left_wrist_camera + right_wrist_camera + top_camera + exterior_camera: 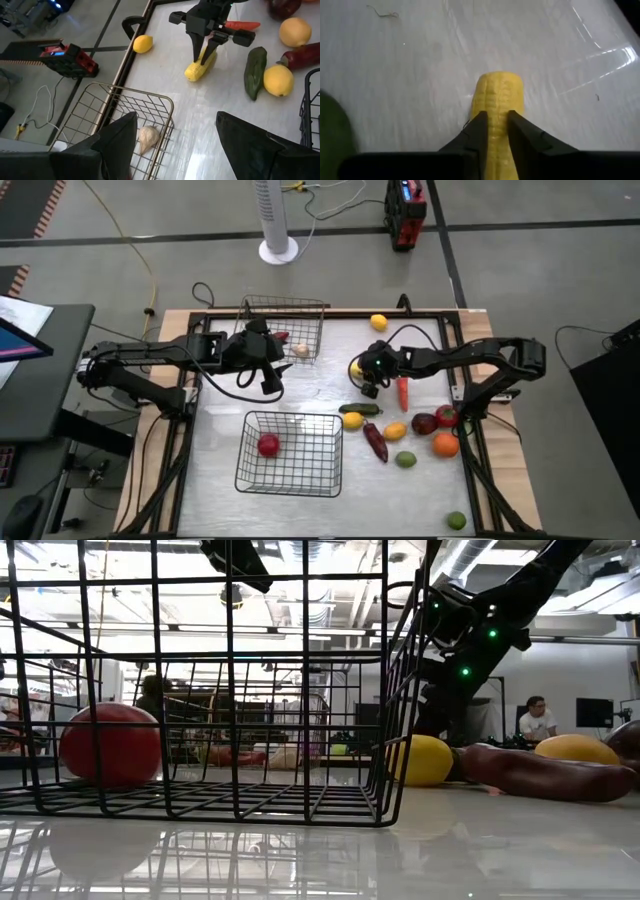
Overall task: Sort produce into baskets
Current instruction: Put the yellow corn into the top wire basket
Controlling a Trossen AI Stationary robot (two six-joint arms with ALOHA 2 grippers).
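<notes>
Right gripper (494, 131) is poised over the yellow corn cob (497, 97) on the table; left gripper (175, 145) hovers wide open, empty

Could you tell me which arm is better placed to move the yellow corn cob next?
Right: the right gripper already straddles the corn cob, while the left gripper hangs open beside the far basket.

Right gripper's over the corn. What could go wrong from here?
1. The right gripper is poised over the corn with narrow fingertips near one end; it may pivot or slip on lifting.
2. The carrot and cucumber lie close by; a swing could knock them.
3. The left gripper hangs open near the far basket; if the corn goes there, the arms could crowd each other.
</notes>
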